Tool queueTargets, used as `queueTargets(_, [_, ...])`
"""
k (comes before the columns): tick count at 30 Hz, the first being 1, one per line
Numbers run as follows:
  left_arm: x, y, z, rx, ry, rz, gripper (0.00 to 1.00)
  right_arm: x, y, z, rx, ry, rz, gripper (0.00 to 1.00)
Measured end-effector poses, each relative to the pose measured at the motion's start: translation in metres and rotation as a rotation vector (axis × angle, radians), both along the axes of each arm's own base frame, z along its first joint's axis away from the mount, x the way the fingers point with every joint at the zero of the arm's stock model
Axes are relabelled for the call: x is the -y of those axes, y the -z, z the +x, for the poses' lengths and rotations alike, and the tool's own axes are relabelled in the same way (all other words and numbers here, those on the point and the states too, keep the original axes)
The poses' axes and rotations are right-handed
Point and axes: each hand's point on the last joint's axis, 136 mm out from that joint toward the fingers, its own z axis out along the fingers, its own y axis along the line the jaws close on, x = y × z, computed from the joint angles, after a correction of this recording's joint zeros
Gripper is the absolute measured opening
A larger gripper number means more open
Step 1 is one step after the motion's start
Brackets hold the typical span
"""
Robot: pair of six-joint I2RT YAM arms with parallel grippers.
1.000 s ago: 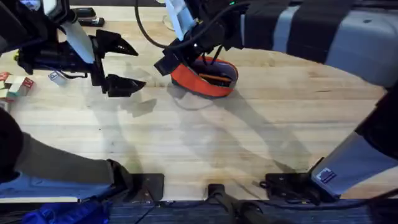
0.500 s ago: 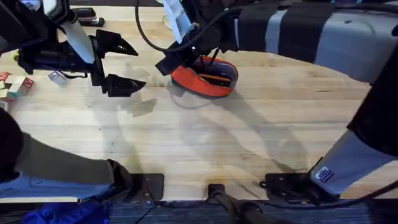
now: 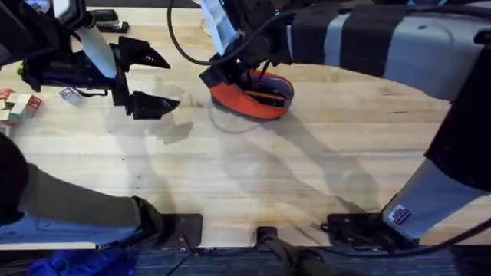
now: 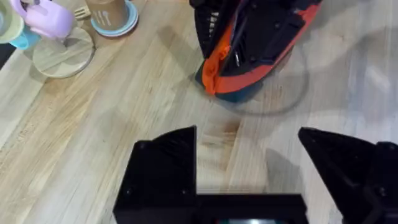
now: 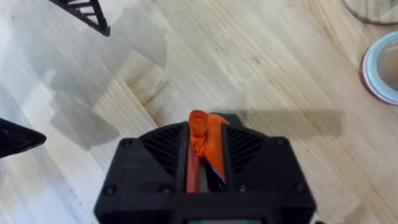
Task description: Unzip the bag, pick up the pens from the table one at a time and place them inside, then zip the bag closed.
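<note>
Now we pinch the end of the bag [image 3: 253, 98] with our right gripper [image 5: 202, 152], out on the table [image 3: 307, 176]. Pens [image 3: 265, 95] lie inside. Our left gripper [image 3: 146, 80] waits open. Zipping is left.

No writing, brand, number or sign can be read anywhere but on the little blocks: the small white label [image 3: 400, 216] on the right arm near the counter's [image 3: 253, 169] near edge is too blurred to make out, but the little colored blocks [image 3: 19, 106] at its left edge show letters, such as a P on one.
</note>
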Motion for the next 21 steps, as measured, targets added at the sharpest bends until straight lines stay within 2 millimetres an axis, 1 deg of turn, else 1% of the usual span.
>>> queueTargets(2, [0.0000,0.0000,0.0000,0.000,0.000,0.000,0.993,0.0000,0.0000,0.0000,0.000,0.000,0.000,0.255])
queueTargets(4, [0.0000,0.0000,0.0000,0.000,0.000,0.000,0.993,0.0000,0.0000,0.0000,0.000,0.000,0.000,0.217])
queueTargets(10, [0.0000,0.0000,0.0000,0.000,0.000,0.000,0.993,-0.0013,-0.0019,0.0015,0.008,0.000,0.007,0.206])
queueTargets(11, [0.0000,0.0000,0.0000,0.000,0.000,0.000,0.993,-0.0024,-0.0033,0.0029,0.016,0.000,0.013,0.179])
queueTargets(12, [0.0000,0.0000,0.0000,0.000,0.000,0.000,0.993,-0.0035,-0.0046,0.0041,0.022,0.000,0.019,0.118])
queueTargets(14, [0.0000,0.0000,0.0000,0.000,0.000,0.000,0.993,-0.0044,-0.0059,0.0052,0.028,0.000,0.024,0.043])
queueTargets(21, [0.0000,0.0000,0.0000,0.000,0.000,0.000,0.993,-0.0044,-0.0059,0.0053,0.029,0.000,0.024,0.031])
